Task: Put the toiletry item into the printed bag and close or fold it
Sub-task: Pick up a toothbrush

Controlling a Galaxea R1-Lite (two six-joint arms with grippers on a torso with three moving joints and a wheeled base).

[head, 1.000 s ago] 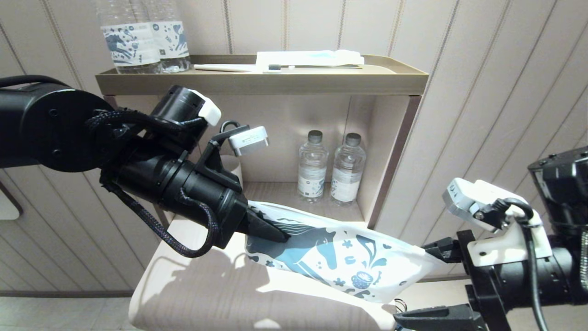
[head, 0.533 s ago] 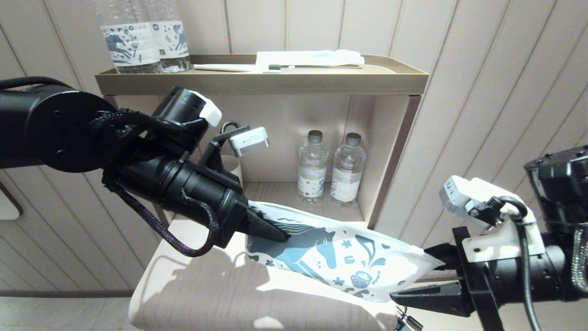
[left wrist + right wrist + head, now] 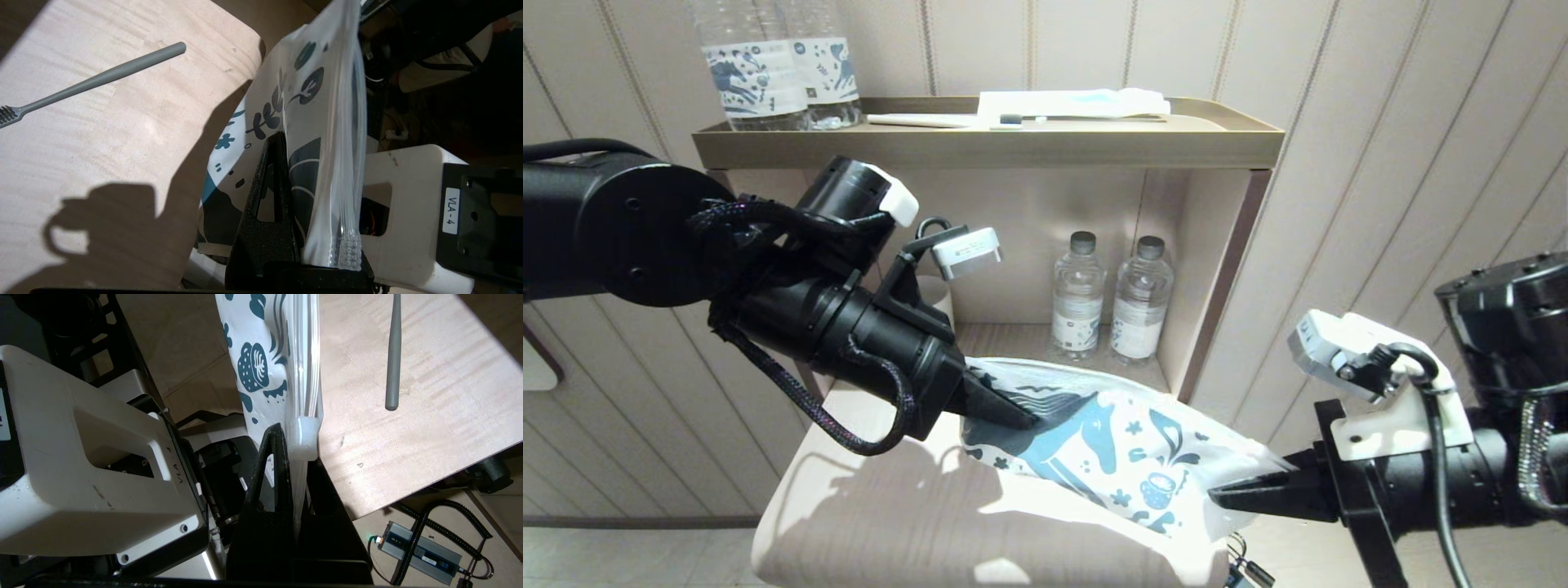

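The printed bag (image 3: pixel 1111 457), white with a blue horse and flowers, hangs stretched between my two grippers above the pale wooden table (image 3: pixel 890 523). My left gripper (image 3: pixel 1025 420) is shut on the bag's left end, and one black finger (image 3: pixel 273 171) lies against the print. At the bag's right end my right gripper (image 3: pixel 1221 496) is shut on the corner by the zip strip (image 3: pixel 302 433). The toiletry item, a slim grey toothbrush (image 3: pixel 94 79), lies loose on the table beside the bag; its handle (image 3: pixel 393 355) shows in the right wrist view. The head view hides it.
Behind the table is a shelf unit with two water bottles (image 3: pixel 1107 298) in its niche. Its top tray (image 3: pixel 988 147) holds two more bottles (image 3: pixel 768 73), a white packet (image 3: pixel 1070 102) and another toothbrush (image 3: pixel 947 120). A small grey box with a cable (image 3: pixel 421 553) lies on the floor.
My right gripper was open around the bag's right corner and has closed on it. The bag's right end has bunched slightly. The left gripper has kept its hold.
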